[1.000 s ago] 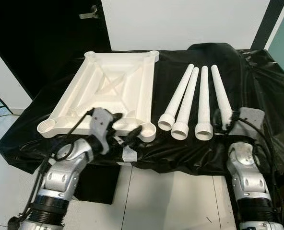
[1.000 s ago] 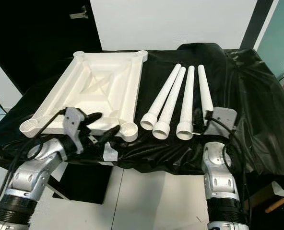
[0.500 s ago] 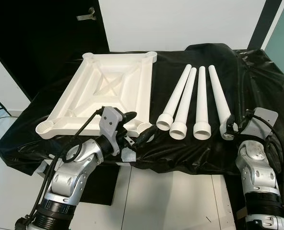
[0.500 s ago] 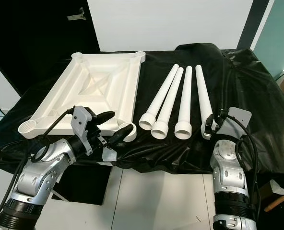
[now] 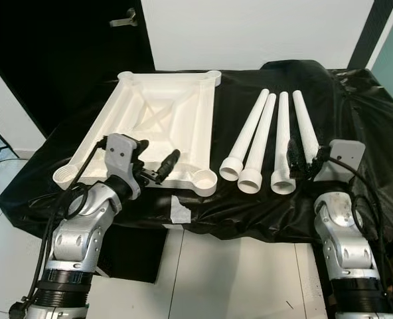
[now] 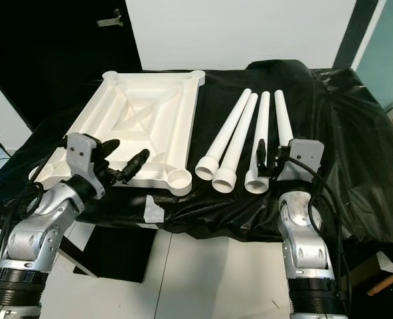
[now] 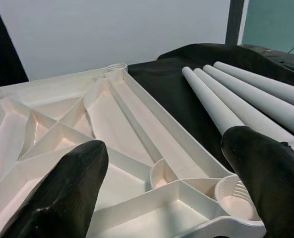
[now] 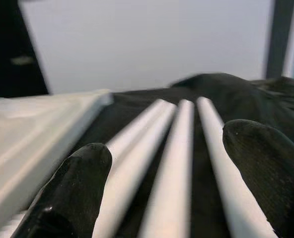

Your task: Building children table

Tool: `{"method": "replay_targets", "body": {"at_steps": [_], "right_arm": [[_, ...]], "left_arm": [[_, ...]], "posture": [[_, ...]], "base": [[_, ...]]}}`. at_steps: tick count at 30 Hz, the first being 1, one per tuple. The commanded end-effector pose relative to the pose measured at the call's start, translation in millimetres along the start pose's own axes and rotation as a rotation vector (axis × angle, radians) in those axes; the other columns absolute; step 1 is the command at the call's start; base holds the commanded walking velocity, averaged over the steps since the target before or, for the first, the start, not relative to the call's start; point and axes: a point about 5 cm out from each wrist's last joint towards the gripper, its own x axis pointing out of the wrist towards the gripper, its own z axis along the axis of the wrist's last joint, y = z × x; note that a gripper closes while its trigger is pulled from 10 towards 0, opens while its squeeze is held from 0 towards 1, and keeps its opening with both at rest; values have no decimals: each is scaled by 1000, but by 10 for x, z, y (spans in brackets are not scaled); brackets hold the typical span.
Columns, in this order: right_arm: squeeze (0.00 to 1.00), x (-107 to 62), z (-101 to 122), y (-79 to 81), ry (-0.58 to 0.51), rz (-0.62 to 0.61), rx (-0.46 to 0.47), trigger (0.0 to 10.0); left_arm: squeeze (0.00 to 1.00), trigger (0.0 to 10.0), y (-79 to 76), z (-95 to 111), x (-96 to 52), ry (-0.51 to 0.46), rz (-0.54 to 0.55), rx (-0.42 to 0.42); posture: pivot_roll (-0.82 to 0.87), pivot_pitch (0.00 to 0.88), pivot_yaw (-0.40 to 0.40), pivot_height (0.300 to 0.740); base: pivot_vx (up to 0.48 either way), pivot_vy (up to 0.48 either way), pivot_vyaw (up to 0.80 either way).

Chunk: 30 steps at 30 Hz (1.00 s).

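Left gripper point(image 5: 155, 161) spread wide over the near edge of the upturned white tabletop point(image 5: 157, 123) on the black cloth point(image 5: 356, 119) — then four white legs point(image 5: 271, 143) side by side, right gripper point(image 5: 303, 159) parted above the near ends of the rightmost two.

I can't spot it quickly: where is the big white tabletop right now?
The tabletop lies upside down on the left half of the black-covered table, beside the four white legs. The left claw, fingers open, hovers over its near edge.
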Motion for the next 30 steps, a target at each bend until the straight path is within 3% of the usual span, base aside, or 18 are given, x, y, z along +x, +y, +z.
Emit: {"method": "replay_targets", "body": {"at_steps": [1,18,30], "right_arm": [[0,-7,40,27,-27,22,16,10000],[0,14,18,113,-48,66,9,10000],[0,24,9,134,-60,70,6,10000]], "left_arm": [[0,10000,75,-47,-26,25,105,-2],[0,10000,163,-56,-34,23,174,-33],[0,10000,176,-39,-10,16,168,-42]], "posture": [[-26,0,56,740],[-7,0,48,740],[-8,0,52,740]], "base": [[0,0,0],[0,0,0],[0,312,0]]}}
